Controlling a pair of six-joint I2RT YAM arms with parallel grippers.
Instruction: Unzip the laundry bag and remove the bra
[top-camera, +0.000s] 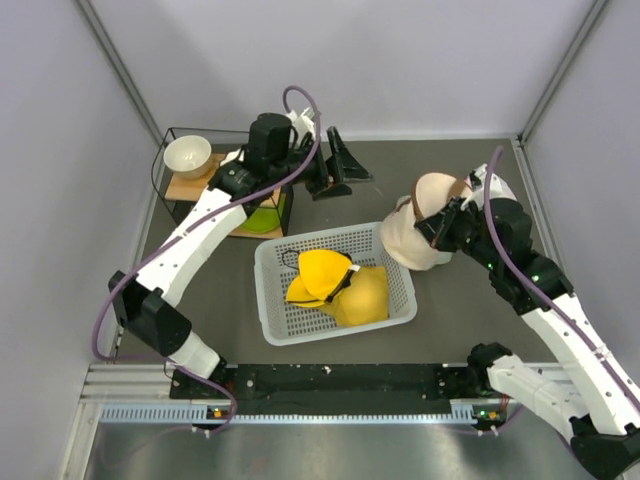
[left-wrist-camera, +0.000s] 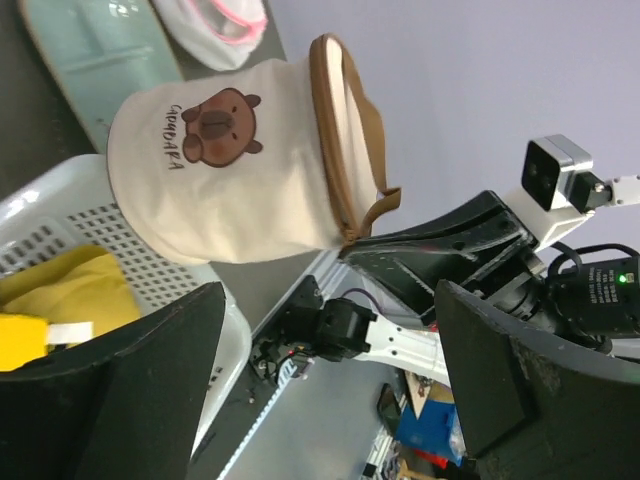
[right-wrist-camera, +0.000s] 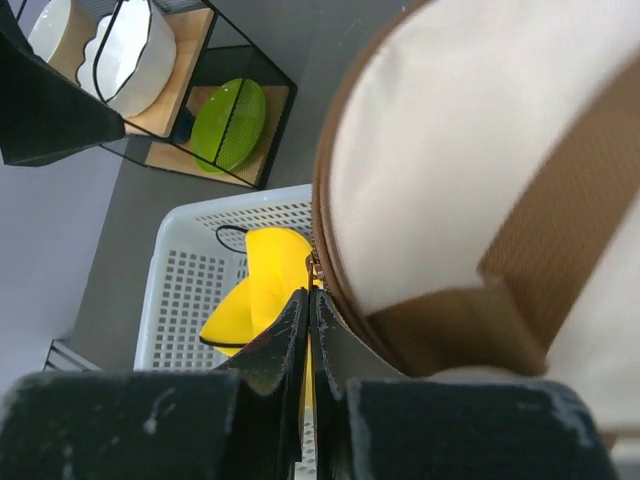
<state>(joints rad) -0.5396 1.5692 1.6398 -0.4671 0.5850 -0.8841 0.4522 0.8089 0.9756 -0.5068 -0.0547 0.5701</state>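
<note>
Two arms work over the table (top-camera: 450, 330). There is one laundry bag (top-camera: 420, 230), cream with brown trim, at about 2 o'clock from the one white basket (top-camera: 275, 300). The bag hangs from the right gripper by the basket's far right corner. The left wrist view shows one brown animal face (left-wrist-camera: 220, 125) printed on the bag's side and one brown strap (left-wrist-camera: 365, 130) arching over its round end. What the bag holds cannot be seen.

The right gripper (top-camera: 430, 222) is at the bag's 3 o'clock side. Its two fingers (right-wrist-camera: 290, 335) are pressed tight together, pinching the brown rim where the zip runs.

The left gripper (top-camera: 333, 170) hangs at the basket's 12 o'clock, well apart from the bag. Its two fingers are spread wide and grasp nothing.

In the basket lie two yellow padded mounds (top-camera: 345, 290), touching each other, with a thin dark strap looping at their 10 o'clock side.

One black wire rack (top-camera: 165, 150) stands at 10 o'clock from the basket. From above, one white bowl (top-camera: 187, 155) shows on its wooden shelf. The right wrist view shows two white dishes there, the bowl and a scalloped dish (right-wrist-camera: 130, 50), plus one green plate (right-wrist-camera: 230, 120) on the lower level.
</note>
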